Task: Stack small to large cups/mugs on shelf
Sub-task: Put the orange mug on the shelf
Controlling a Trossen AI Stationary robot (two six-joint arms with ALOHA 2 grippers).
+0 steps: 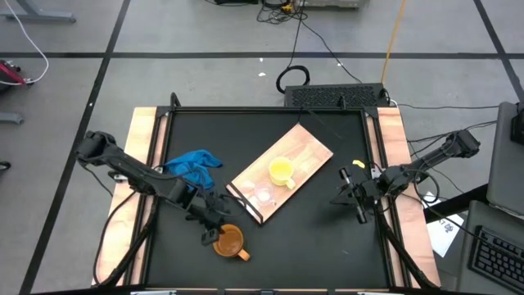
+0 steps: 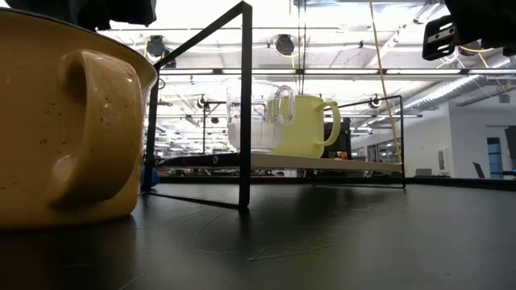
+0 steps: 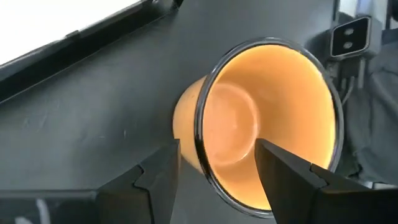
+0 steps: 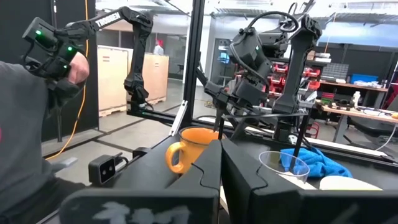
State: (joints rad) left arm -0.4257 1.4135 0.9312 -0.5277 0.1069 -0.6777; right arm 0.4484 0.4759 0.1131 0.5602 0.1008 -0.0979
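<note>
The orange-brown cup [image 1: 229, 240] stands upright on the black tabletop near the front edge, its handle [image 4: 173, 157] sticking out sideways. My left gripper [image 3: 217, 180] hangs open just above its rim, one finger over the hollow and one outside the wall [image 3: 200, 146]. The shelf [image 1: 307, 152] lies slantwise at mid-table. On it stand the yellow cup [image 1: 282, 171] and the clear glass cup [image 1: 264, 195], side by side in the low view [image 2: 310, 125] [image 2: 258, 117]. My right gripper [image 1: 358, 199] waits shut by the table's right edge.
A blue cloth [image 1: 192, 166] lies crumpled left of the shelf, close behind my left arm. Black frame bars [image 2: 244, 105] run around the table. A small camera box [image 4: 106, 168] sits near the front edge. A person [image 4: 25, 124] stands beyond the table.
</note>
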